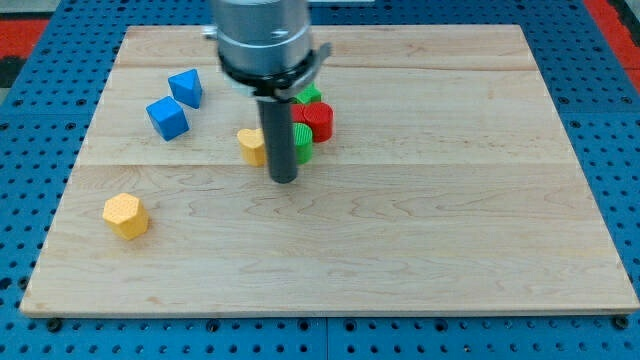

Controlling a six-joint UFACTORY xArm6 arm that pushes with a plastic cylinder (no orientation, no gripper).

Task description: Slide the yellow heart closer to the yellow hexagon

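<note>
The yellow heart (251,145) lies left of the board's middle, partly hidden behind my rod. The yellow hexagon (126,215) lies apart from it, toward the view's lower left. My tip (285,180) rests on the board just to the right of and below the yellow heart, close to it; I cannot tell if they touch.
Two blue blocks (185,88) (167,118) sit at the upper left. A cluster of red (318,120) and green (303,143) blocks sits right behind my rod, another green block (310,94) at its top. The wooden board (450,230) lies on a blue pegboard.
</note>
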